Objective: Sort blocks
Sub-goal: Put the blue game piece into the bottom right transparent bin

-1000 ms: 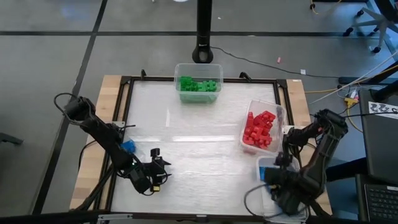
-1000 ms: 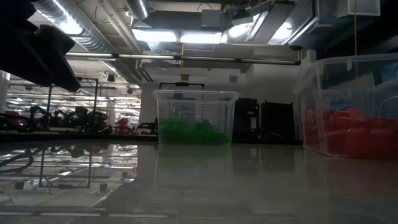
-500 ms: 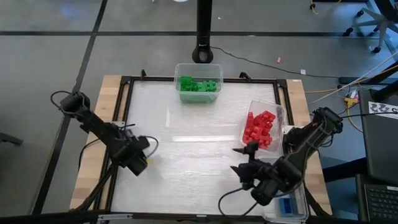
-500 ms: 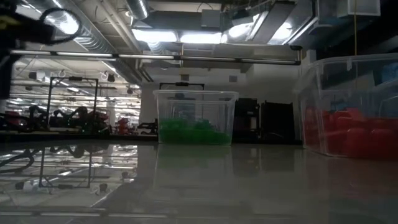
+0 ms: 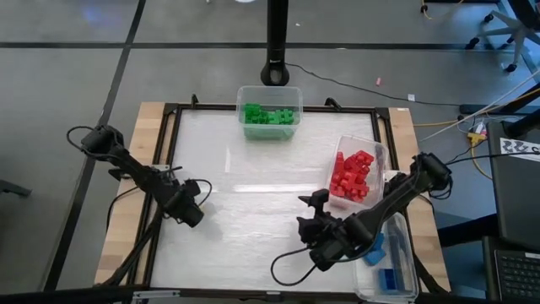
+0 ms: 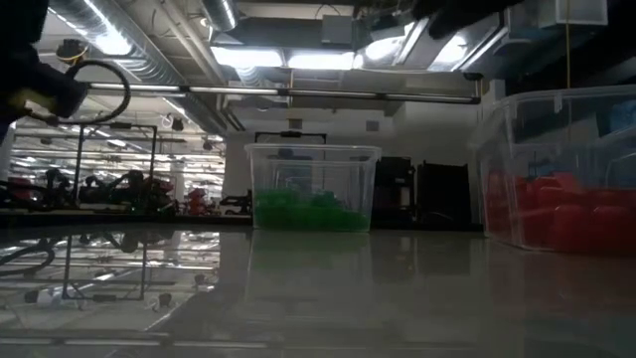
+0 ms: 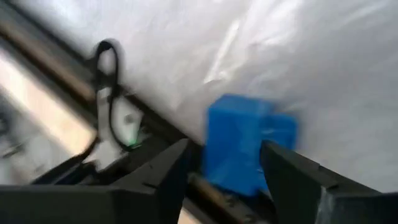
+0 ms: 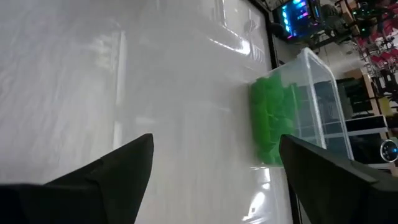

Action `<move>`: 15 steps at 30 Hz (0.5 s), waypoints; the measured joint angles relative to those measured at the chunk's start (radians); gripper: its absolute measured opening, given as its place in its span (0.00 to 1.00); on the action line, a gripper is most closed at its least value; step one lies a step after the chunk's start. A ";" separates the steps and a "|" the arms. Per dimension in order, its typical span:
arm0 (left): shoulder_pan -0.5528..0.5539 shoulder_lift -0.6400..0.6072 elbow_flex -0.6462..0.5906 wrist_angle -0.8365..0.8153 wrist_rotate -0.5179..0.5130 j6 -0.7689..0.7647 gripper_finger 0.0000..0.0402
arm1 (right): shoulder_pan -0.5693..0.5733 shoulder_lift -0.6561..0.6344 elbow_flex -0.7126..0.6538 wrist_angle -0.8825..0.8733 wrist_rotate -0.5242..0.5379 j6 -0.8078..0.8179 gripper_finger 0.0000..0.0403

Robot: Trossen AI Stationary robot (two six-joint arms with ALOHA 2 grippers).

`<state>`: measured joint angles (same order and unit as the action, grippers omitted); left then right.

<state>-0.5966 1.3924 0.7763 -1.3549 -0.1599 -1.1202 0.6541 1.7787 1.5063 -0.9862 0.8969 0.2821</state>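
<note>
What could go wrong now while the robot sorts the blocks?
1. The blue block lies near the table's dark edge frame; the left hand, open around it, might push it against the frame.
2. The right hand, open and empty, is close to the red blocks' tub and may bump it.

— What can't we make out here?

— In the left wrist view the blue block (image 7: pixel 245 146) is blurred, so we cannot count its studs, and we cannot tell whether the fingers (image 7: pixel 163 169) touch it. From above, the left hand (image 5: pixel 191 209) covers it completely.

— And on the right?

— The tub of blue blocks (image 5: pixel 390 270) is close to the bottom edge of the high view and partly hidden under the right arm. In the low view the red tub (image 6: pixel 561 164) runs off the right edge, and its red blocks (image 6: pixel 566 224) blur into one mass.
</note>
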 joint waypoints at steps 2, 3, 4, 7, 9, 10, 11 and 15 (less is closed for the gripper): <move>0.016 0.015 -0.005 -0.028 -0.007 0.002 0.44 | 0.000 0.016 0.000 -0.001 -0.002 0.000 0.85; 0.023 0.024 -0.004 -0.026 -0.011 0.003 0.42 | 0.000 0.023 0.000 0.001 -0.003 0.000 0.85; 0.029 0.034 -0.003 -0.027 -0.012 0.008 0.40 | 0.000 0.027 0.000 0.004 -0.003 0.000 0.85; 0.048 0.070 -0.010 -0.025 0.004 0.062 0.33 | 0.000 0.040 0.000 0.014 -0.006 0.000 0.85; 0.061 0.096 -0.012 -0.023 0.006 0.096 0.27 | 0.000 0.041 0.000 0.022 -0.010 0.000 0.85; 0.068 0.110 -0.014 -0.024 0.007 0.111 0.24 | 0.000 0.041 0.000 0.026 -0.010 0.000 0.85; 0.073 0.125 -0.016 -0.026 0.011 0.124 0.21 | 0.000 0.041 0.000 0.032 -0.010 0.000 0.85; 0.096 0.192 -0.026 -0.011 0.069 0.202 0.11 | 0.000 0.041 0.000 0.051 -0.015 0.000 0.85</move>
<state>-0.5011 1.5842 0.7502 -1.3663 -0.0912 -0.9185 0.6537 1.8194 1.5063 -0.9351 0.8817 0.2821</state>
